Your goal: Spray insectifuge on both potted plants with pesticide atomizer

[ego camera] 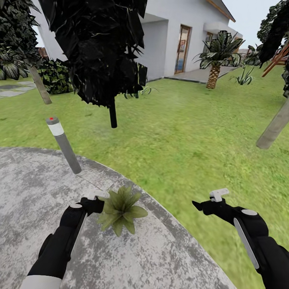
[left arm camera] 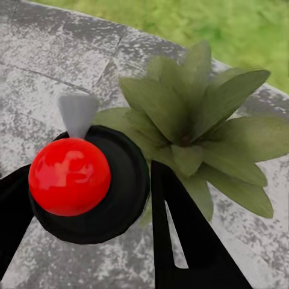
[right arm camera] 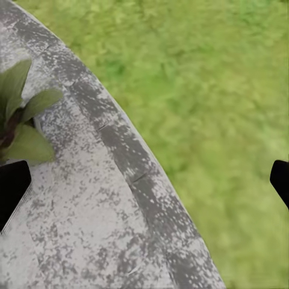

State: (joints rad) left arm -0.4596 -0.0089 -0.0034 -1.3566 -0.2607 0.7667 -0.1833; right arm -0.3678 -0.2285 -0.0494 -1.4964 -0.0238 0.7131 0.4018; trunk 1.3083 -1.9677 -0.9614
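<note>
Left gripper (left arm camera: 90,198) clamps atomizer (left arm camera: 81,180), spray step in hand.
Plant (ego camera: 120,208) at 3 o'clock of it, on patio (ego camera: 32,180); right gripper (ego camera: 202,204) spread, empty. Next: aim nozzle, squeeze.

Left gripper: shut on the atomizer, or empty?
Shut on the pesticide atomizer: left gripper fingers flank its dark body beside the potted plant.

Mottled grey patio (ego camera: 36,200), lawn (ego camera: 180,132) around it. Grey bollard lamp (ego camera: 63,144) at patio edge. White house (ego camera: 176,36) beyond lawn, palm (ego camera: 216,56) beside its doorway. Daylight.
</note>
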